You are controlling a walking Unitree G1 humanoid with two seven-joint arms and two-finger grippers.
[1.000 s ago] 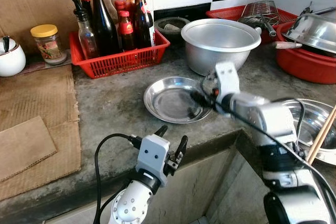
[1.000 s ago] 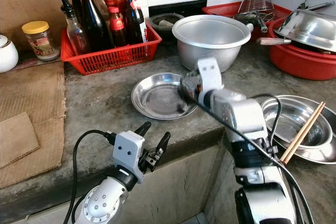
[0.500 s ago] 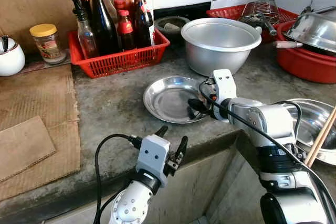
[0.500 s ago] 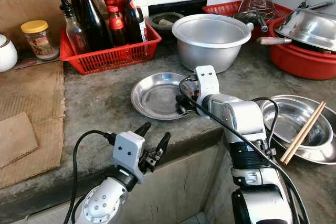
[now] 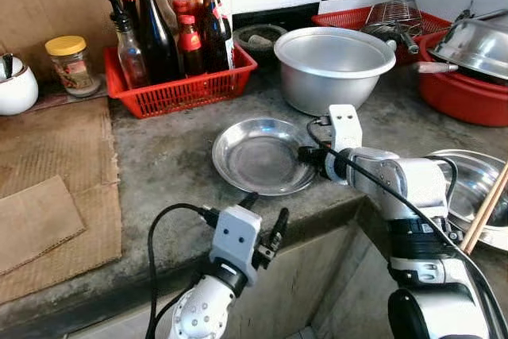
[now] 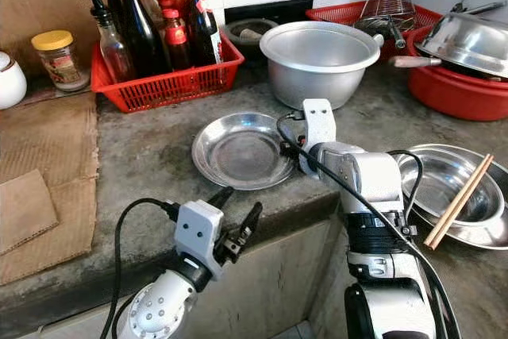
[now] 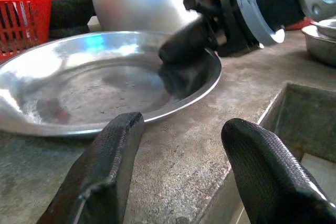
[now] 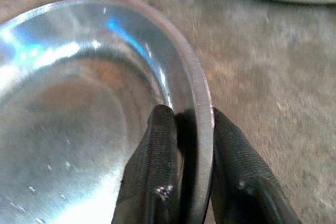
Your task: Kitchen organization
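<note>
steel plate (image 5: 262,155): lying flat on bench (image 5: 171,160), rim-up
right gripper (image 8: 185,145): fingers pinching plate's right rim
left gripper (image 7: 181,174): fingers spread, hovering at bench edge
behind: aluminium pot (image 5: 333,65), red bottle basket (image 5: 178,85)

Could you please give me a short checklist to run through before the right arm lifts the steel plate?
1. Right end effector closed over the steel plate rim: ok.
2. Grip depth: at the rim's very edge, cannot tell if secure.
3. Plate carries nothing: ok.
4. Aluminium pot stands apart from the plate: ok.
5. Left end effector open, at the counter edge, off the plate: ok.
</note>
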